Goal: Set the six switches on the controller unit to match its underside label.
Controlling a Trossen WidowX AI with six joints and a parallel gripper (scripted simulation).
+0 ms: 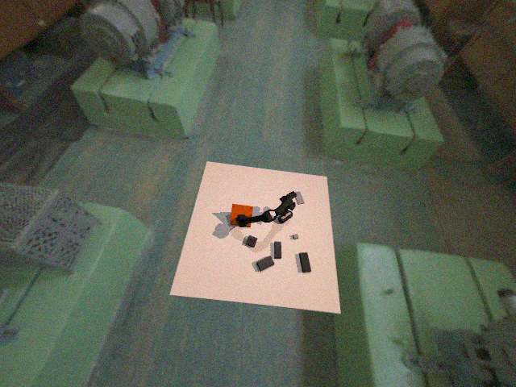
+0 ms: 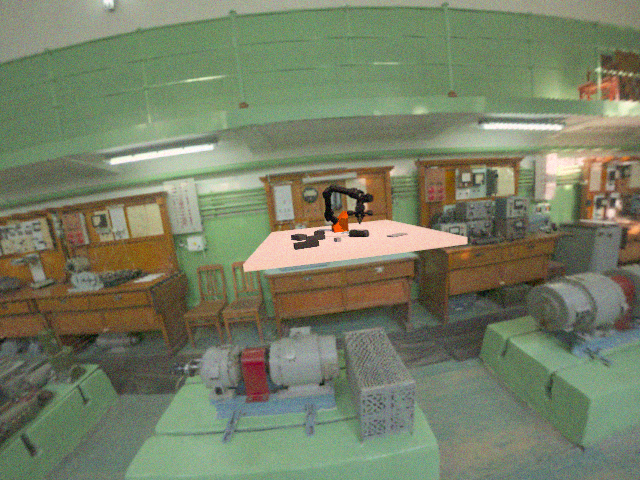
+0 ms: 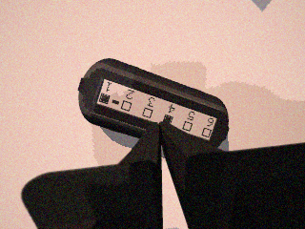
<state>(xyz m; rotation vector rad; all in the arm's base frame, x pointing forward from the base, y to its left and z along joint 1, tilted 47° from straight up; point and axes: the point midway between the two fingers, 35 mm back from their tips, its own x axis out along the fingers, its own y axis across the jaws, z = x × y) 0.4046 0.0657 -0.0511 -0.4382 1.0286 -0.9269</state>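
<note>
The dark grey controller unit (image 1: 285, 216) (image 2: 358, 233) (image 3: 143, 83) lies on the pale bench (image 1: 208, 270) (image 2: 413, 242) with its labelled underside facing up; its switches are hidden. In the wrist view the label (image 3: 138, 105) reads upside down: squares 1 and 4 are filled, squares 2, 3, 5 and 6 are empty. A small dark bar sits between squares 1 and 2. My gripper (image 2: 360, 222) (image 3: 158, 128) is shut and empty, its tips together over the unit. In the wrist view the tips overlap the unit's long edge near square 4; the exterior view shows them above it.
Dark blocks (image 1: 251, 241) (image 1: 277, 250) (image 1: 264, 263) (image 1: 304, 262) lie on the bench to one side of the unit. A small light block (image 1: 294, 236) (image 2: 337, 239) lies nearer it. A flat grey plate (image 1: 300, 197) (image 2: 397, 235) lies on its other side. The arm stands on an orange base (image 1: 241, 210) (image 2: 340, 222).
</note>
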